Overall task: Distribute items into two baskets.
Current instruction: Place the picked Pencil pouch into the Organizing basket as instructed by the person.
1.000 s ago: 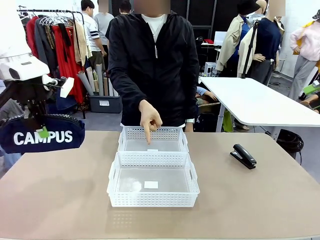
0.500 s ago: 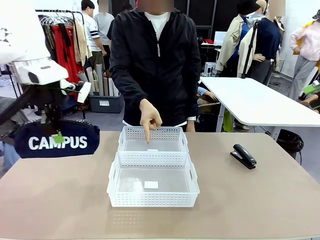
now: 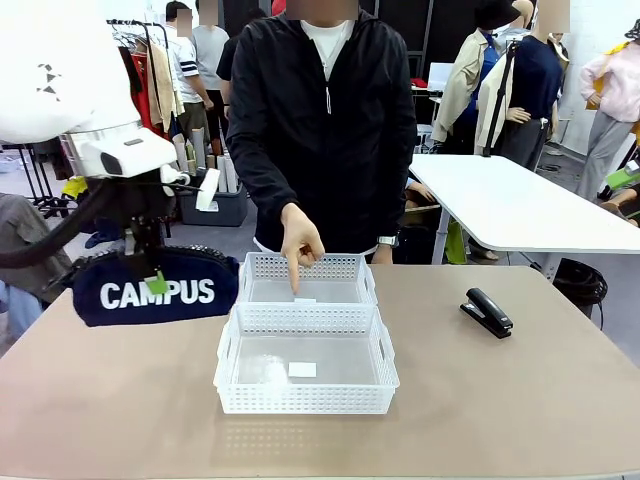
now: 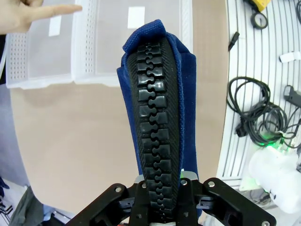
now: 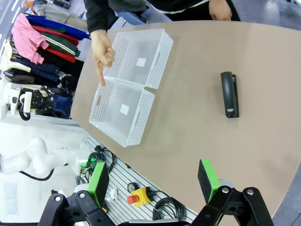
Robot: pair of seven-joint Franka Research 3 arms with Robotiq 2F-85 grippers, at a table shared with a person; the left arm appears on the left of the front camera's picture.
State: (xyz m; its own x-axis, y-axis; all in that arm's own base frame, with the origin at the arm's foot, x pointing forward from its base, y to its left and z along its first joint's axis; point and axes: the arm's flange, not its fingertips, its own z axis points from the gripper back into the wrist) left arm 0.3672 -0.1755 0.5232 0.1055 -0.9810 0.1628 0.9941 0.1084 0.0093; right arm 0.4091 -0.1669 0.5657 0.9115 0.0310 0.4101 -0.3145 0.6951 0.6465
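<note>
Carry step: your left end effector (image 3: 152,274) clamps the navy CAMPUS pouch (image 3: 190,291), held aloft left of the near basket (image 3: 305,398). The person's hand (image 3: 299,240) points into the far basket (image 3: 345,267); likely next: move over it, release. Right end effector (image 5: 153,181) is wide open and empty.

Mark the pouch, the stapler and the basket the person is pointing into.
pouch (image 3: 187,293): front view, on its white lettering.
stapler (image 3: 487,312): front view, middle of its black top.
far basket (image 3: 336,266): front view, on its far lattice wall.

The left gripper (image 3: 152,278) is pointing down, pinching the pouch (image 3: 190,310); the right gripper (image 5: 153,181) is hovering, jaws wide apart.
</note>
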